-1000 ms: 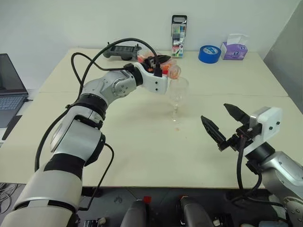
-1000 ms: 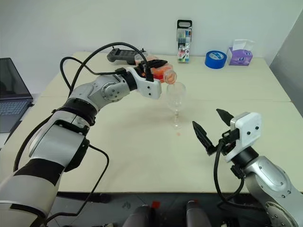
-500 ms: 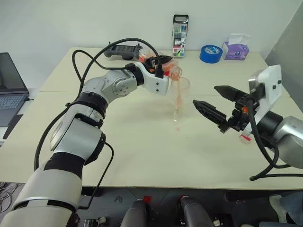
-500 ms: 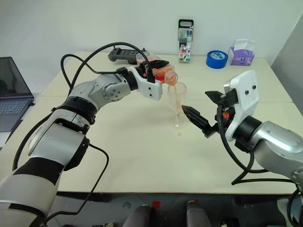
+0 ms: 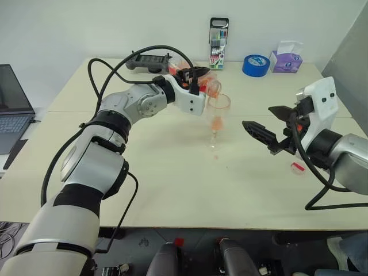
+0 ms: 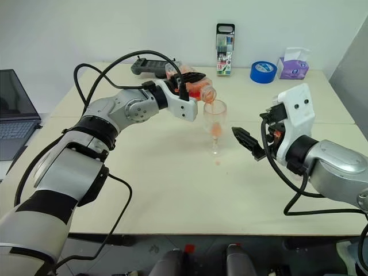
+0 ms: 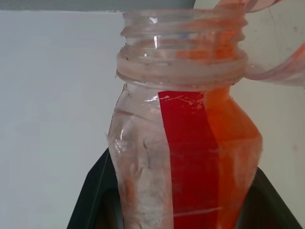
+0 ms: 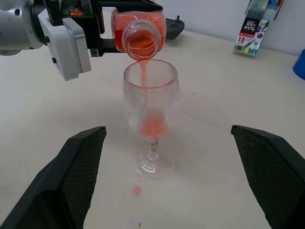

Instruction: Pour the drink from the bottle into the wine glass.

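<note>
Our right end effector (image 6: 248, 140) hangs with its black fingers spread wide, empty, just beside the clear stemmed wine glass (image 8: 151, 107) on the pale surface (image 5: 172, 178). Beyond it, our left end effector (image 5: 198, 73) is clamped on the small clear plastic bottle (image 8: 139, 29), tipped over the rim, bright orange drink (image 8: 153, 125) streaming into the bowl.
</note>
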